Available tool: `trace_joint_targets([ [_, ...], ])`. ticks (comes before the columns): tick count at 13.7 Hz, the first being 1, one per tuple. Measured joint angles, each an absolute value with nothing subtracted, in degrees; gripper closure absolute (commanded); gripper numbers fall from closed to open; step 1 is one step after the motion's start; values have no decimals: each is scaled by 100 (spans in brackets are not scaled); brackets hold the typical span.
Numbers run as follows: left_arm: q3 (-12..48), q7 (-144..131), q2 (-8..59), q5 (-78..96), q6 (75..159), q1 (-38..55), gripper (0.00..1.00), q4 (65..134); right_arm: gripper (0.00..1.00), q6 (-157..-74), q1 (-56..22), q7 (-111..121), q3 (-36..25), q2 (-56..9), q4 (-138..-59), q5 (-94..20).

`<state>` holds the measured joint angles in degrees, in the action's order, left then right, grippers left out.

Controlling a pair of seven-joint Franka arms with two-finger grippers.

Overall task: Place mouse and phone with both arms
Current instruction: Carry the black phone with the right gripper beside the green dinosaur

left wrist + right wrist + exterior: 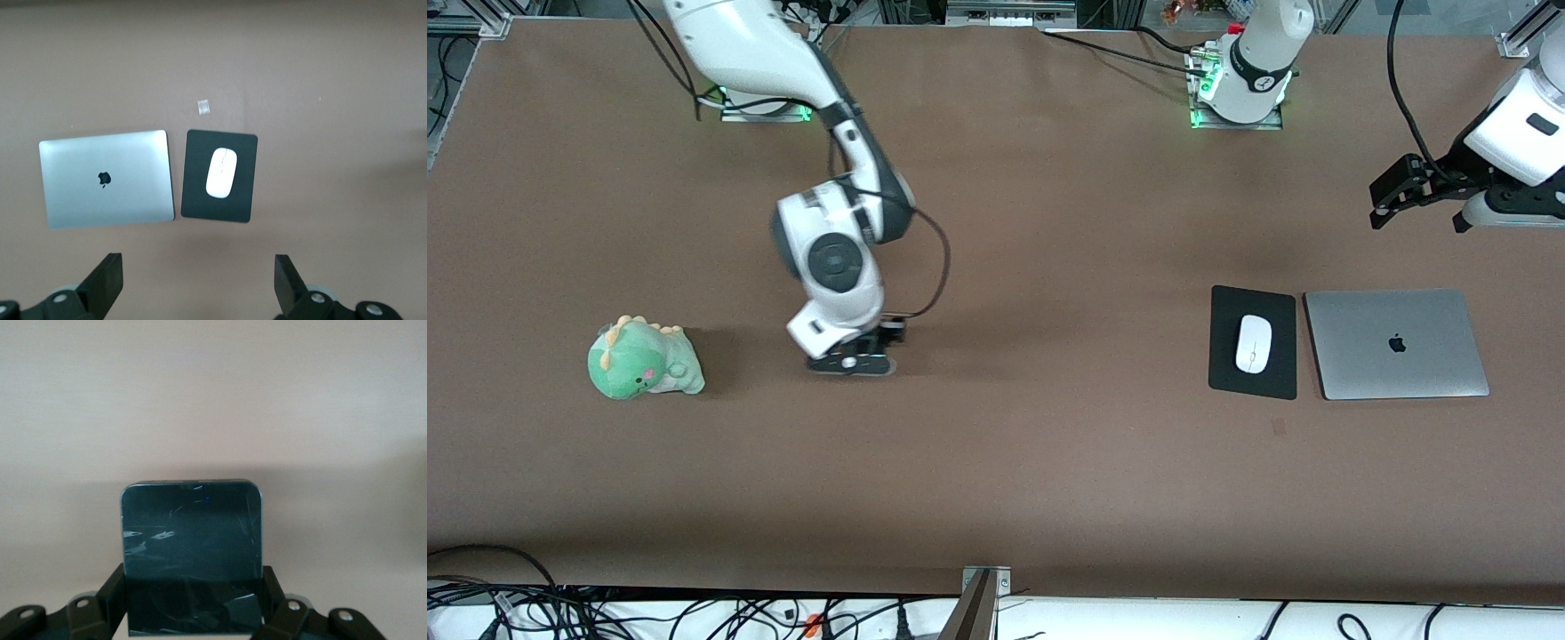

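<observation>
While both my arms share the table (1049,480), the parts read so:
Mouse pad (1227,373): bears the mouse (1253,343) beside the laptop (1396,343).
Left gripper (1421,211): fingers spread, empty, waiting above that end.
Phone (191,553): pinched at its long sides, long axis running away from my wrist.
Right gripper (854,360): low over bare tabletop, near the plush dinosaur (643,359).

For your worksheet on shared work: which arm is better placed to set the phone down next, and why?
The right arm. Its gripper already has its jaws closed on the phone, low over bare table. The left gripper hangs open and empty, above the mouse on its pad.
</observation>
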<state>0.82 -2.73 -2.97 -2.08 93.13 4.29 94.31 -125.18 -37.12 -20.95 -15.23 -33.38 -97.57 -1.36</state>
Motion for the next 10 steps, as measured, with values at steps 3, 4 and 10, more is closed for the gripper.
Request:
trace_joint_targets([
  [3, 82, -309, -233, -209, 8971, 508, 0, 9181, 44, -12854, -3036, -944, -1550, -3012, -10521, -301],
  [4, 81, -312, -232, -209, 8941, 511, 0, 9156, 43, -13098, -2902, -710, -1550, -2999, -10733, -336],
  [10, -14, -328, -230, -208, 8852, 669, 0, 9173, 16, -14235, -2620, -279, -1543, -3153, -11443, -488],
])
